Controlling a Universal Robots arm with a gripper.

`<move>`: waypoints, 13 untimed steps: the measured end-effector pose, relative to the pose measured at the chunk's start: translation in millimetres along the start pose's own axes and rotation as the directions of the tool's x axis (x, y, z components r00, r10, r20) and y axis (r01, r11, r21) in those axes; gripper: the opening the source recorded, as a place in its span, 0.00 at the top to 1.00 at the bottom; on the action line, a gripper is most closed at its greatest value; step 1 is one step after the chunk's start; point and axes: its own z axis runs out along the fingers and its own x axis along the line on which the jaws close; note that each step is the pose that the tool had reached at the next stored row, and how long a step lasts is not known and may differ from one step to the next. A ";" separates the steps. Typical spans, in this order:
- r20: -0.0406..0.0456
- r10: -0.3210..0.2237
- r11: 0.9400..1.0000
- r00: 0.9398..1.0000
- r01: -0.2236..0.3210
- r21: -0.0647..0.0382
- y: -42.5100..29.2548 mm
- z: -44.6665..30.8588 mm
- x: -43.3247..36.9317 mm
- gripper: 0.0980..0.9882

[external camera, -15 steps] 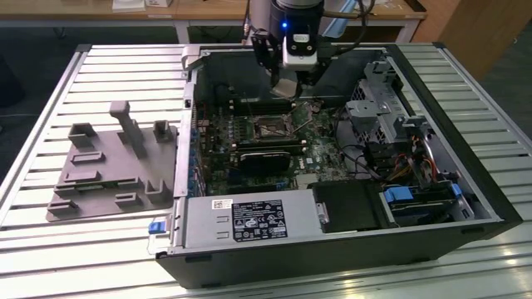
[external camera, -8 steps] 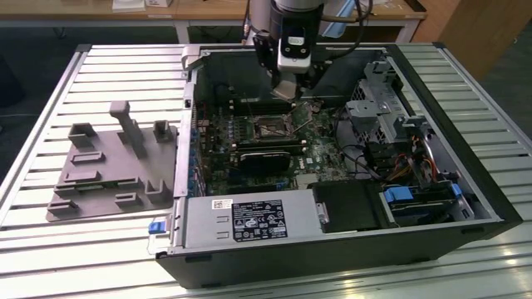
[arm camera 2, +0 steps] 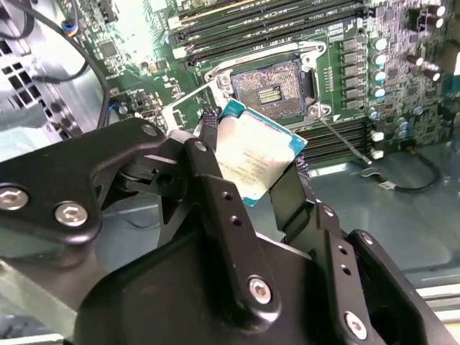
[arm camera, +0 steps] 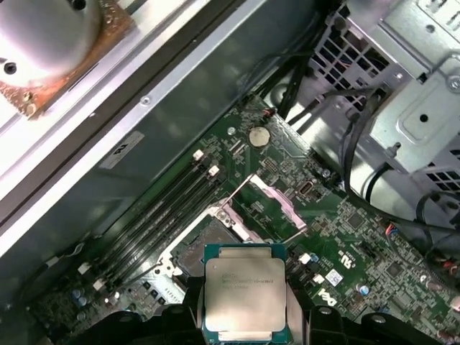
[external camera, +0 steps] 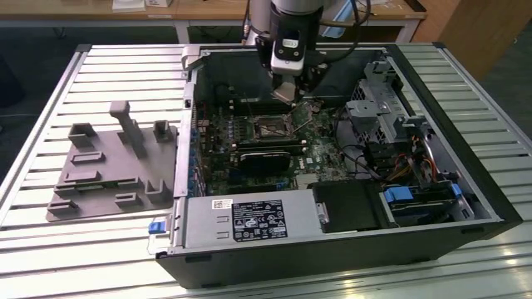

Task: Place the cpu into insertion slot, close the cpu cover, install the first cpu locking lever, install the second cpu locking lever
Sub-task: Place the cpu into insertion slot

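My gripper (arm camera 2: 253, 159) is shut on the cpu (arm camera 2: 255, 154), a small square chip with a pale metal top and a teal edge, held by two opposite edges between black fingers (arm camera 2: 213, 169). The chip hangs tilted in the air, short of the insertion slot (arm camera 2: 269, 85), a dark square socket with a silvery rim in the green motherboard (arm camera 2: 359, 93). In the first wrist view the cpu (arm camera: 244, 287) covers part of the slot (arm camera: 192, 243). The cpu cover (arm camera: 272, 199) stands swung open beside the socket. In the exterior view the gripper (external camera: 287, 96) hovers above the slot (external camera: 270, 128).
The open computer case (external camera: 465, 205) lies on a slatted metal table (external camera: 99, 68). A grey fixture plate (external camera: 108, 168) sits at the exterior view's left. Memory slots (arm camera 2: 273, 21), a black card (external camera: 266, 156), the drive cage (external camera: 390, 112) and cables (arm camera: 359, 144) surround the socket.
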 end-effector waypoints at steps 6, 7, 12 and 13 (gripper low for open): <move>0.007 0.073 0.997 0.997 -0.073 -0.002 -0.3 3.3 -0.1 0.51; 0.008 0.087 0.996 0.996 -0.087 -0.002 -0.4 4.1 -0.1 0.51; 0.015 0.172 0.985 0.985 -0.172 -0.005 -0.8 9.2 -0.2 0.51; 0.017 0.190 0.982 0.982 -0.190 -0.005 -0.9 10.2 -0.2 0.51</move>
